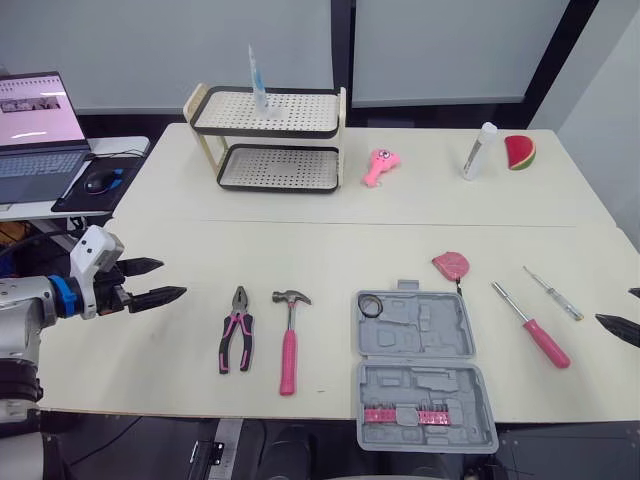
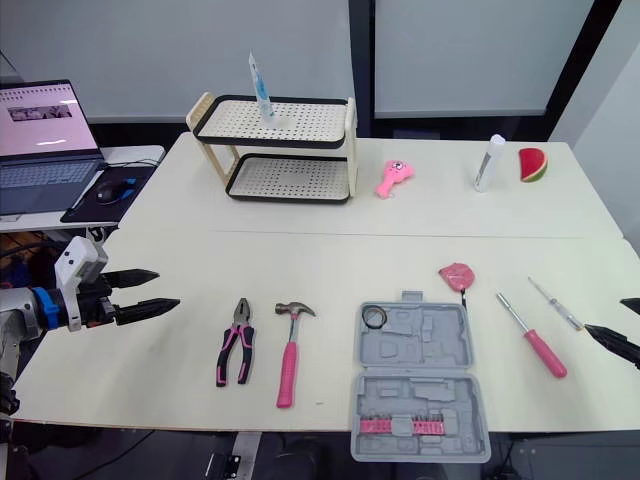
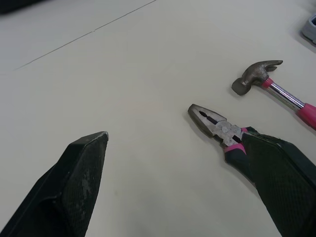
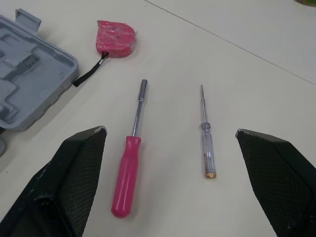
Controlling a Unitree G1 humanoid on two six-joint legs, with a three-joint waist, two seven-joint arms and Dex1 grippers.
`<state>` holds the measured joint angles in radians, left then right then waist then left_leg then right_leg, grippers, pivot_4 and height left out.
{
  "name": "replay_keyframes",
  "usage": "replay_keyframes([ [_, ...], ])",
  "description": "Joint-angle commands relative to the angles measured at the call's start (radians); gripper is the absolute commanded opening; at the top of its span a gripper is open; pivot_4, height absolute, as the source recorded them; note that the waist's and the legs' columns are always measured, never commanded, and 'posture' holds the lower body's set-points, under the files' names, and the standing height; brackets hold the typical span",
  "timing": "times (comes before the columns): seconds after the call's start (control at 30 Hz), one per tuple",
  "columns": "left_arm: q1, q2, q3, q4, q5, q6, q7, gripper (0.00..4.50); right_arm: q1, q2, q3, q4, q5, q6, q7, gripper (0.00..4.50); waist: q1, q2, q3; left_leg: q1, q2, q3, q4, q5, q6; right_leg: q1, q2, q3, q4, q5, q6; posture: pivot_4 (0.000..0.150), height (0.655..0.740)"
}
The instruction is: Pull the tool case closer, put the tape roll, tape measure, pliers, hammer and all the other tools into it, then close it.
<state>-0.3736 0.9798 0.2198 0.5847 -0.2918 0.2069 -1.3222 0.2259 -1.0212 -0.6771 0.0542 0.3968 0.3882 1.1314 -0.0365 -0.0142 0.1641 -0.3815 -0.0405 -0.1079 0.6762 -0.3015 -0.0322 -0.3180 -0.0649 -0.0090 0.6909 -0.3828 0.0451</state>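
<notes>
head view: the case lies open and flat at the near edge of the table, a little right of middle. its long axis runs near to far, with the pink bit strip in the near half. it sits close enough that i'd judge the pull done. a small dark ring in its far-left corner is probably the roll, though it's too small to be sure. my left gripper hangs by the left edge, fingers spread and nothing in them. my right gripper hangs at the right edge, likewise spread and empty. each faces its own share of the tools, which i take as the reason they're parked so wide.

left wrist view: the pliers and hammer lie side by side but apart, left of the case. both long axes run near to far, plier nose and hammer head toward the far edge, pink handles toward the near edge. the gap between them leaves room for fingers.

right wrist view: the screwdriver and tester lie roughly parallel right of the case, tips slanting far-left, handles near-right. the tape measure sits just off the case's far-right corner, its strap trailing toward the case.
</notes>
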Motion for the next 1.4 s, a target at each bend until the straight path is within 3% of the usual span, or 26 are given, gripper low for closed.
replay_keyframes([
  [0.03,-0.001,0.013,0.043,-0.069,-0.039,0.004,0.008,4.49,-0.014,-0.015,0.018,-0.09,0.02,0.056,-0.019,4.5,0.001,0.0,0.0,0.0,0.0,0.0,0.0,0.0,0.0,0.0,0.0,0.0,0.0,0.0,0.0,0.15,0.74],
  [0.2,-0.124,-0.058,0.012,-0.23,-0.088,0.078,0.066,4.49,-0.078,0.05,0.134,-0.233,0.033,0.132,-0.129,4.5,0.011,-0.001,0.0,-0.001,-0.001,-0.001,0.001,0.0,0.0,0.001,-0.002,0.0,0.0,0.0,0.0,0.15,0.74],
  [0.3,-0.238,-0.156,-0.09,-0.355,-0.1,0.132,0.065,4.49,-0.178,0.143,0.254,-0.266,0.023,0.169,-0.23,4.5,0.016,-0.002,-0.001,-0.003,-0.002,-0.001,0.003,0.002,-0.004,0.001,-0.003,-0.002,0.0,0.0,0.0,0.15,0.74],
  [0.6,-0.387,-0.427,-0.362,-0.53,-0.043,0.069,0.055,4.49,-0.366,0.325,0.47,-0.086,-0.094,0.159,-0.418,4.5,0.001,-0.002,-0.001,-0.008,-0.001,0.008,0.003,0.002,-0.004,0.0,0.0,-0.002,-0.001,0.001,0.002,0.15,0.74],
  [0.8,-0.391,-0.487,-0.413,-0.507,-0.005,0.009,0.061,4.5,-0.417,0.383,0.511,0.023,-0.135,0.124,-0.47,2.59,0.004,-0.001,-0.001,-0.007,0.0,0.008,0.003,0.002,-0.004,0.0,0.001,-0.001,-0.002,0.001,0.002,0.15,0.74],
  [0.97,-0.395,-0.503,-0.414,-0.493,-0.002,0.004,0.056,4.5,-0.454,0.415,0.529,0.092,-0.162,0.095,-0.499,2.59,0.005,-0.001,-0.001,-0.005,0.0,0.007,0.003,0.003,-0.004,0.0,0.001,-0.001,-0.002,0.001,0.002,0.15,0.74],
  [1.03,-0.394,-0.506,-0.417,-0.485,0.004,-0.004,0.051,4.5,-0.467,0.426,0.544,0.112,-0.168,0.09,-0.503,2.16,0.005,-0.001,-0.001,-0.005,0.0,0.007,0.003,0.003,-0.004,0.0,0.001,-0.001,-0.002,0.001,0.002,0.15,0.74],
  [1.4,-0.398,-0.528,-0.423,-0.471,0.019,-0.014,0.054,4.5,-0.521,0.478,0.571,0.204,-0.198,0.057,-0.524,2.16,0.004,-0.001,-0.001,-0.004,0.0,0.007,0.003,0.003,-0.004,0.0,0.001,-0.001,-0.002,0.001,0.002,0.15,0.74],
])
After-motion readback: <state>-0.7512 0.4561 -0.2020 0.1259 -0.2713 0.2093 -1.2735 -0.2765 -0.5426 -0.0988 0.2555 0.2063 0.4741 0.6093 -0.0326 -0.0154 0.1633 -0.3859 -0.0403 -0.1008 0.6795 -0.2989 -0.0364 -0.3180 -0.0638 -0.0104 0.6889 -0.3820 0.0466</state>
